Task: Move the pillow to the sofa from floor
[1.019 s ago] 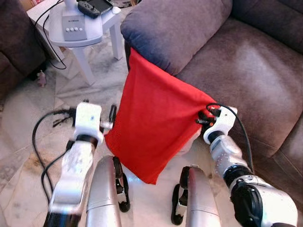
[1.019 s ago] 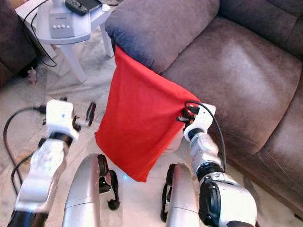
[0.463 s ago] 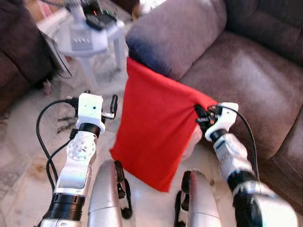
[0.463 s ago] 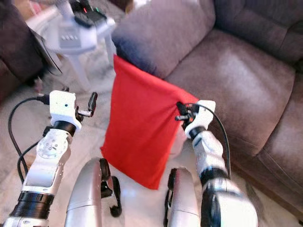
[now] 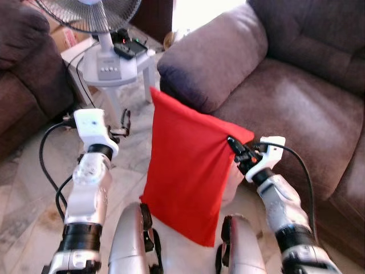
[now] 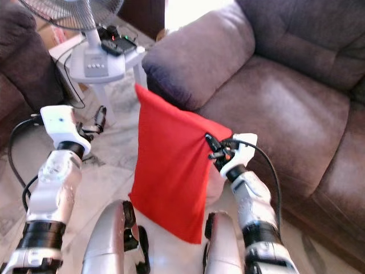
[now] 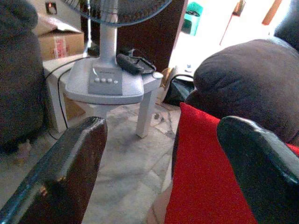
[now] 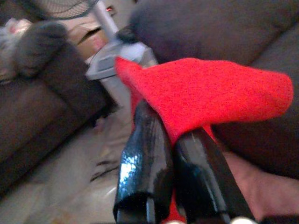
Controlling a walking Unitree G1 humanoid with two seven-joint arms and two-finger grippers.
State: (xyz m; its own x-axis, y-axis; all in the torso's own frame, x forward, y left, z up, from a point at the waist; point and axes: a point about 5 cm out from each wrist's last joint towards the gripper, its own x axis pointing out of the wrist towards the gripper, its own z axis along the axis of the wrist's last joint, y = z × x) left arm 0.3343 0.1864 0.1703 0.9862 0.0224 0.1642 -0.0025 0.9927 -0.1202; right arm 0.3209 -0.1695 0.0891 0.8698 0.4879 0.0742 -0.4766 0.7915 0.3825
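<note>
Red pillow (image 5: 185,171): a flat, limp red cushion hanging upright off the floor, in front of the sofa's near armrest; its lower corner dangles between the robot's silver legs.
Pillow's upper edge: one top corner pokes up just below the armrest, the other is pinched at the right gripper.
Right gripper (image 5: 236,149): raised beside the seat cushion, its two black fingers (image 8: 142,154) pressed together with a fold of the red fabric clamped between them.
Right wrist view: red cloth bunches over the closed fingertips, with the armrest dark behind it.
Left gripper (image 5: 124,121): held up at the pillow's left, apart from the fabric, fingers spread wide with nothing between them.
Left wrist view: the two spread fingers (image 7: 74,158) frame the pillow's red edge, the armrest and the fan base.
Sofa (image 5: 296,97): brown-grey upholstery, with a rounded armrest (image 5: 214,54) and a broad seat cushion on the robot's right.
Side table (image 5: 117,74): small, white, standing left of the armrest on the marbled tile floor (image 5: 28,200).
Fan (image 5: 94,14): a standing fan rising from a grey base with buttons on the table; a dark remote-like object lies beside the base.
Second seat (image 5: 25,68): dark upholstery at the far left.
</note>
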